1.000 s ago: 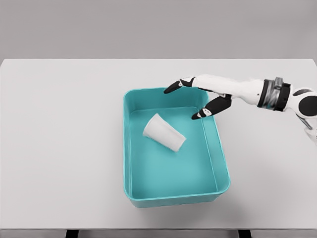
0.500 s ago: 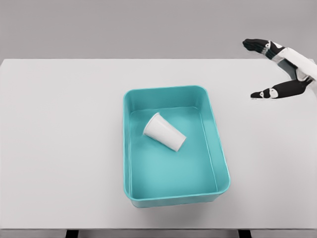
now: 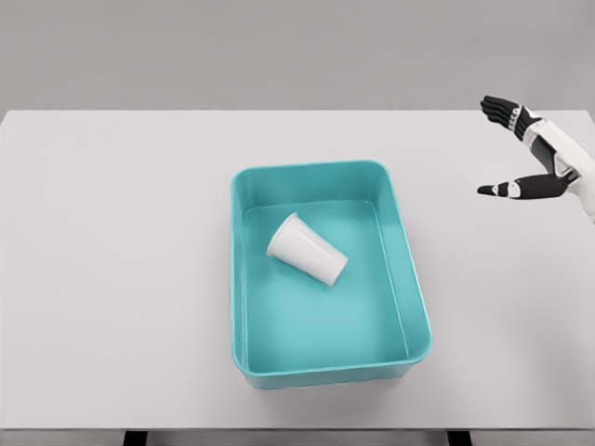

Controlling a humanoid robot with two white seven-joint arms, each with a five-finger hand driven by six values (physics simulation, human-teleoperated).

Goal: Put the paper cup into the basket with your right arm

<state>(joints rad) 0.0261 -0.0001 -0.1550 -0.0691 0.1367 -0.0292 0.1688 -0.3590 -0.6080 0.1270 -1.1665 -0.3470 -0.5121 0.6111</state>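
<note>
We see the paper cup (image 3: 309,249) lying on its side on the floor of the basket (image 3: 413,279), in the far half, its wide mouth turned toward the far left corner and its narrower base pointing near right. It touches none of the walls; there is bare teal floor all round it, most of it toward the near end. The cup is plain white, a smooth tapered cone. The basket is a teal rectangular tub with rounded corners, a raised rim and smooth, solid-looking walls, set slightly askew near the middle of the pale grey surface (image 3: 121,279). We find wide open room on every side of it, out to the surface's edges. Our right robot hand (image 3: 518,149) hangs at the far right edge of the view, well apart from the basket, its dark fingers (image 3: 502,110) and thumb spread wide and holding nothing
</note>
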